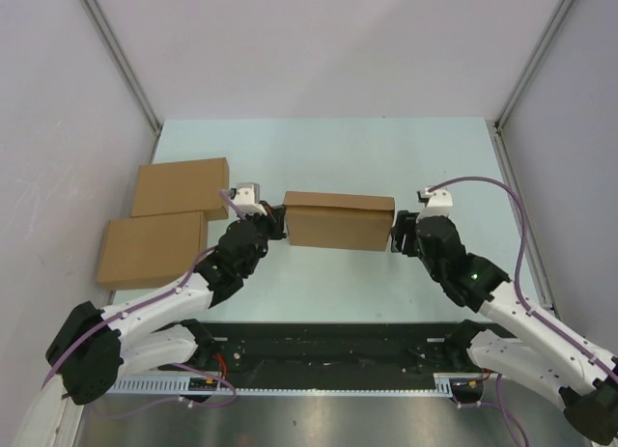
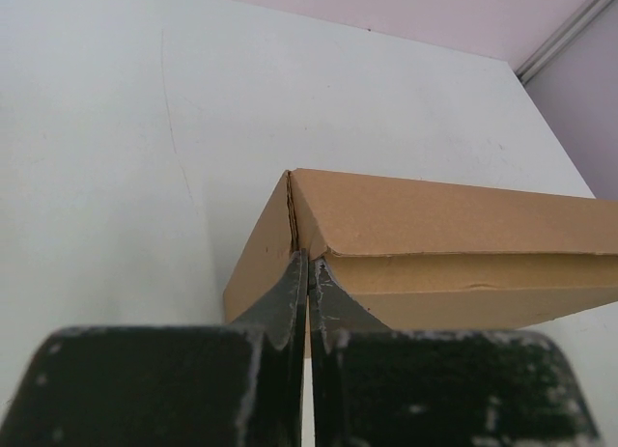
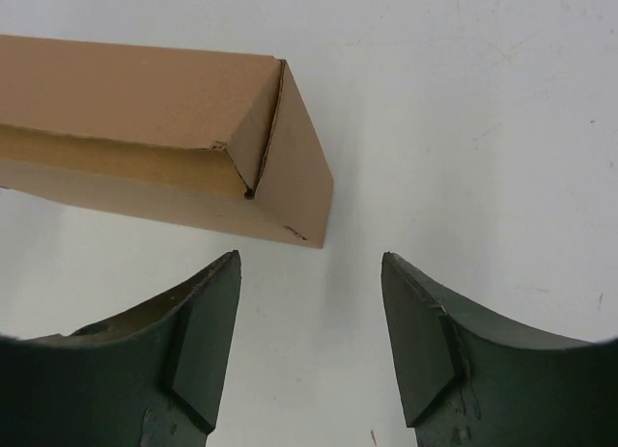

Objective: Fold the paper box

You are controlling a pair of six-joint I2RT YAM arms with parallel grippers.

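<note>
1. while the paper box [image 1: 340, 220] lies closed at mid-table [image 1: 338, 157], the top view puts the left gripper [image 1: 280, 222] at its left end and the right gripper [image 1: 396, 233] at its right end. two finished flat cardboard boxes [image 1: 181, 187] lie at the table's left edge, well apart from it.
2. left wrist: the left gripper [image 2: 309, 265] has its fingers [image 2: 288, 302] pressed together with nothing between them, tips touching the near corner seam of the paper box [image 2: 435, 220].
3. right wrist: the right gripper [image 3: 309, 273] is spread wide and holds nothing. the paper box [image 3: 126, 90] lies ahead to the left, its end corner just beyond the fingers [image 3: 208, 312], not touching.
</note>
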